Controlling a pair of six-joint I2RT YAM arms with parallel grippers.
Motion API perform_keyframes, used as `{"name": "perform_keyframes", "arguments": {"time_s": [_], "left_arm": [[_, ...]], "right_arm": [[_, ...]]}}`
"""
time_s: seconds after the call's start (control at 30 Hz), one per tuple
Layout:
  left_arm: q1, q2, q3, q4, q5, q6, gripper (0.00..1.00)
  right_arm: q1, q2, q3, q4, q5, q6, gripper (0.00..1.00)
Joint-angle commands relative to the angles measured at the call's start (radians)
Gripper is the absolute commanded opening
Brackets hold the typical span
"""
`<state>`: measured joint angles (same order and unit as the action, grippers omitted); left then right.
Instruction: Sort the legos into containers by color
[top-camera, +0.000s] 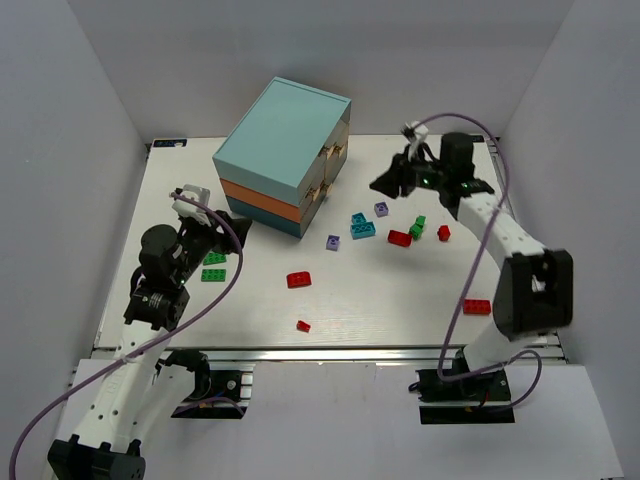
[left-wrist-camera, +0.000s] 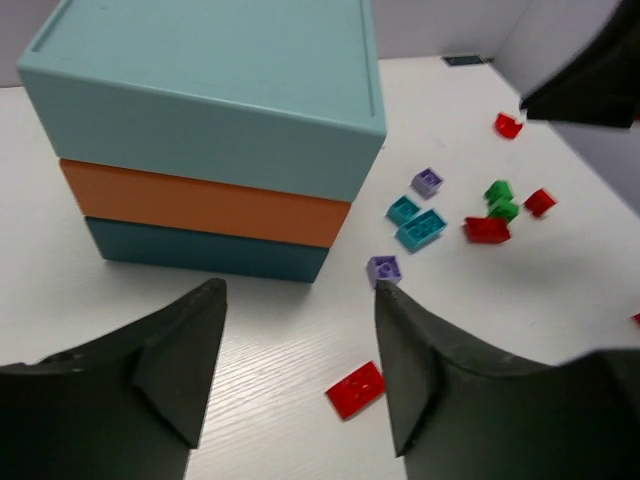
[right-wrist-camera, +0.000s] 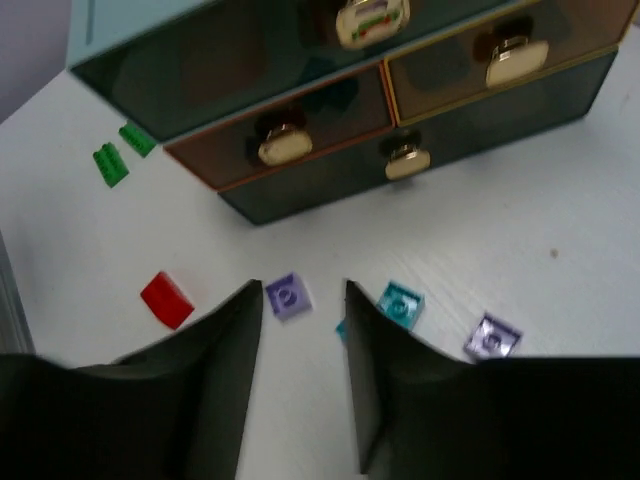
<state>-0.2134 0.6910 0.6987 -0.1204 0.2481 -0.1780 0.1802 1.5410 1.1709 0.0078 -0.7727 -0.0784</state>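
The chest of containers (top-camera: 285, 155) stands at the back left, light-teal over orange over blue. All its drawers (right-wrist-camera: 283, 143) are shut, tan fronts facing right. Legos lie loose on the table: green ones (top-camera: 213, 266) by my left gripper (top-camera: 225, 232), red ones (top-camera: 298, 279), and a mixed cluster (top-camera: 363, 230) right of the chest. The left gripper (left-wrist-camera: 300, 290) is open and empty over bare table, with a red brick (left-wrist-camera: 355, 388) below its right finger. My right gripper (right-wrist-camera: 302, 295) is open and empty above a lavender brick (right-wrist-camera: 288, 297). A teal brick (right-wrist-camera: 400, 303) lies beside it.
White walls enclose the table (top-camera: 400, 300) on three sides. A lone red brick (top-camera: 477, 307) lies near the right arm's base and a small red one (top-camera: 303, 326) near the front edge. Purple cables loop from both arms.
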Motion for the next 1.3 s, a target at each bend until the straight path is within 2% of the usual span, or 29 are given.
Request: {"name": "perform_keyframes", "arguments": {"time_s": [0.0, 0.07, 0.1, 0.13, 0.2, 0.4, 0.63, 1.07, 1.27], "left_arm": [[-0.003, -0.004, 0.03, -0.015, -0.036, 0.005, 0.74], [-0.003, -0.004, 0.03, -0.018, -0.047, 0.009, 0.78], [-0.003, -0.004, 0.031, -0.019, -0.052, 0.011, 0.78], [-0.003, -0.002, 0.032, -0.022, -0.055, 0.012, 0.79], [0.006, 0.001, 0.033, -0.024, -0.059, 0.017, 0.8], [0.006, 0.021, 0.044, -0.038, -0.053, 0.028, 0.8], [0.006, 0.025, 0.045, -0.038, -0.041, 0.032, 0.81], [0.006, 0.024, 0.045, -0.038, -0.04, 0.035, 0.81], [0.006, 0.022, 0.045, -0.038, -0.038, 0.035, 0.81]], "right_arm": [[0.042, 0.135, 0.183, 0.063, 0.053, 0.3, 0.5], [0.054, 0.241, 0.299, 0.087, 0.052, 0.468, 0.58], [0.059, 0.279, 0.337, 0.112, 0.038, 0.515, 0.65], [0.061, 0.312, 0.376, 0.124, 0.03, 0.56, 0.67], [0.071, 0.419, 0.493, 0.15, 0.006, 0.688, 0.67], [0.087, 0.626, 0.714, 0.19, -0.023, 0.876, 0.67], [0.1, 0.731, 0.76, 0.251, -0.071, 0.96, 0.67], [0.128, 0.751, 0.774, 0.354, -0.125, 1.059, 0.65], [0.139, 0.751, 0.759, 0.406, -0.152, 1.097, 0.6]]}}
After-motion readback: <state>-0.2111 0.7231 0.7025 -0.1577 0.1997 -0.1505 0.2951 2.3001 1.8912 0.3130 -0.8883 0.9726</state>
